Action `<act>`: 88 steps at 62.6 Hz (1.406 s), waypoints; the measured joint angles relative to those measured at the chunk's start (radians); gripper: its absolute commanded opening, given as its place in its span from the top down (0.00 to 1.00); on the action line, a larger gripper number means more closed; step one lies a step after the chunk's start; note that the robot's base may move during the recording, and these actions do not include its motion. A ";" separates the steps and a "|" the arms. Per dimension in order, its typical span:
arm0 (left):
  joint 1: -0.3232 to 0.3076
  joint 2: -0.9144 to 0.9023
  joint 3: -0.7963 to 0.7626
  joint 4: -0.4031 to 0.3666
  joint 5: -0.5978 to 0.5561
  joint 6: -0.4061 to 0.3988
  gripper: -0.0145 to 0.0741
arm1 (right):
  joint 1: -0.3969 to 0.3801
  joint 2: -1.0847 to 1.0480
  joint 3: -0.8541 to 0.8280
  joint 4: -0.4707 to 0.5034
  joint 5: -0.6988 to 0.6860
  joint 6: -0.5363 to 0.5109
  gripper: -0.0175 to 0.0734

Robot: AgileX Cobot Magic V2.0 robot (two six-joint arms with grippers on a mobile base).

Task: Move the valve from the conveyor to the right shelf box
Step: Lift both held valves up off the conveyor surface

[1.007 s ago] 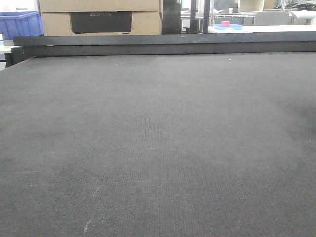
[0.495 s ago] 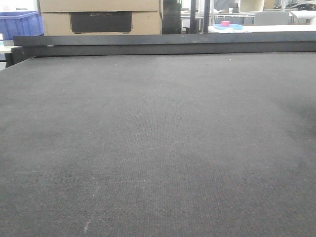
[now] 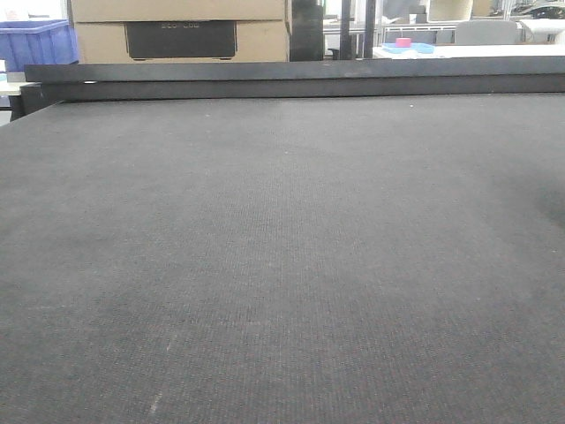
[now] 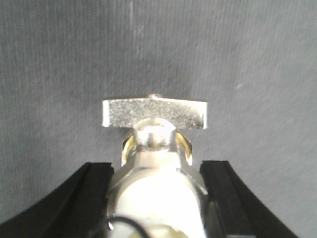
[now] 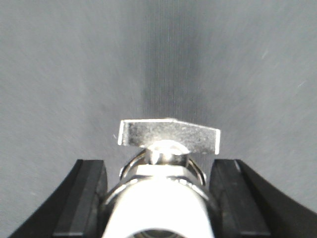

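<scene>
In the left wrist view a silver valve (image 4: 154,113) with a flat T-handle points forward, and its round body sits between the black fingers (image 4: 91,191) of my left gripper (image 4: 156,171), which is shut on it. The right wrist view shows a second silver valve (image 5: 168,134), held the same way in my right gripper (image 5: 158,168). Both hang above the dark grey woven conveyor (image 3: 282,247). Neither gripper appears in the front view. The right shelf box is out of view.
A black raised rail (image 3: 291,79) runs along the belt's far edge. Behind it stand a cardboard box (image 3: 177,31), a blue crate (image 3: 35,42) at far left, and a white table with a pink object (image 3: 403,41) at back right.
</scene>
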 measured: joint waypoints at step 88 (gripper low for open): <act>-0.093 -1.007 0.613 -0.056 -0.749 0.032 0.96 | 0.000 -0.471 0.389 0.002 -0.578 0.000 0.99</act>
